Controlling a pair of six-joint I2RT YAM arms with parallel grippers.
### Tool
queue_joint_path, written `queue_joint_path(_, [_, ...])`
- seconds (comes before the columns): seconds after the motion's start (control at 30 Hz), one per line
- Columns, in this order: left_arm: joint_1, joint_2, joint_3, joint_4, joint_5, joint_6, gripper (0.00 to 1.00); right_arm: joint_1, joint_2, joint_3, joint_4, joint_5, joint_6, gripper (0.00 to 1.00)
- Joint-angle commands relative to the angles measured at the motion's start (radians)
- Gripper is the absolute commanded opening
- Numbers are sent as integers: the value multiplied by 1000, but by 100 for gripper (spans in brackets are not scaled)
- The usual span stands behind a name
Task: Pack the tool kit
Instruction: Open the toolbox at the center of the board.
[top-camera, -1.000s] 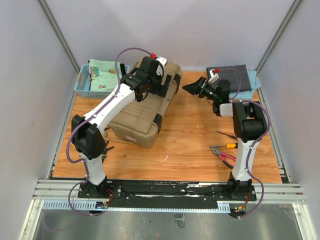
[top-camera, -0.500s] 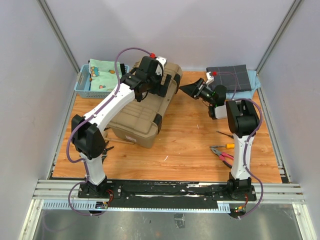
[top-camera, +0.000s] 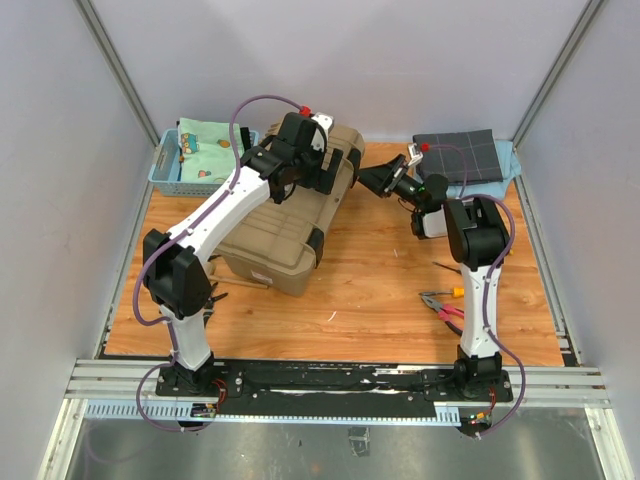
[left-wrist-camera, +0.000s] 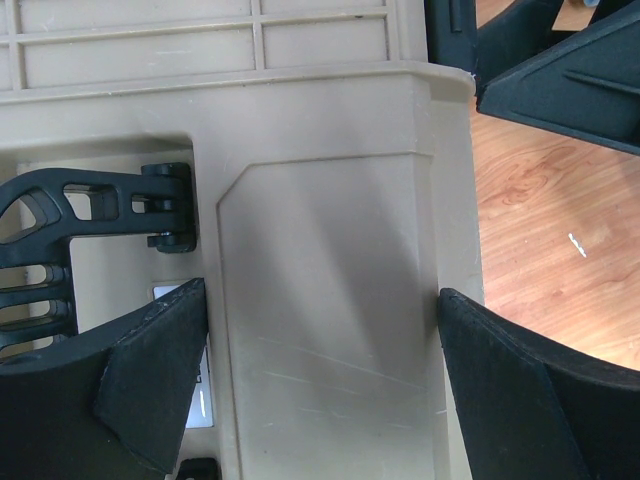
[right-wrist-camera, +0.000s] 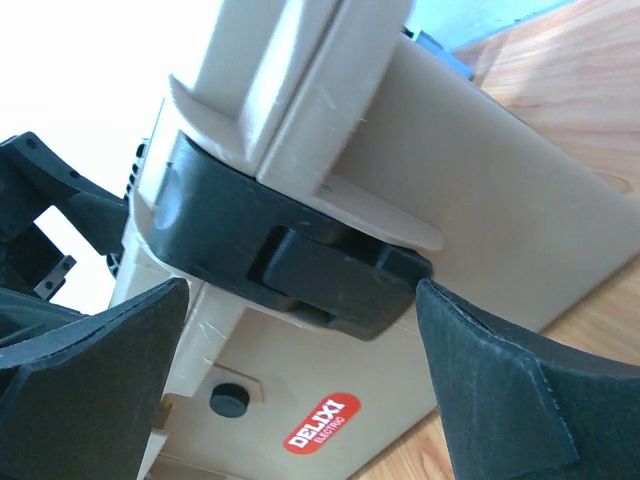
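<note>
The tan toolbox (top-camera: 285, 225) lies closed at an angle on the wooden table. My left gripper (top-camera: 325, 172) is over the far end of its lid. In the left wrist view the gripper (left-wrist-camera: 320, 292) is open, its fingers (left-wrist-camera: 150, 370) on either side of a raised lid panel (left-wrist-camera: 320, 250) beside the black handle (left-wrist-camera: 60, 250). My right gripper (top-camera: 368, 179) is open, close to the box's far right side. In the right wrist view it (right-wrist-camera: 300, 292) flanks a closed black latch (right-wrist-camera: 300, 265) above the red label (right-wrist-camera: 322, 425). Pliers (top-camera: 446, 309) and screwdrivers (top-camera: 455, 292) lie near the right arm.
A blue mesh basket (top-camera: 165, 160) of patterned cloth stands at the back left. A folded dark grey cloth (top-camera: 458, 153) lies on a blue tray (top-camera: 508, 160) at the back right. Small tools (top-camera: 215, 295) lie by the left arm's base.
My right gripper has moved left, from near the grey cloth up to the toolbox's latch. The left arm and the toolbox have not moved.
</note>
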Motion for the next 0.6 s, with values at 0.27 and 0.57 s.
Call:
queue_joint_path(0.27, [9, 126, -55, -176, -6, 38, 92, 58, 39, 105, 99, -37, 90, 96])
queue_joint_path(0.57, [9, 139, -52, -176, 0, 45, 92, 65, 120, 148, 98, -38, 112, 96])
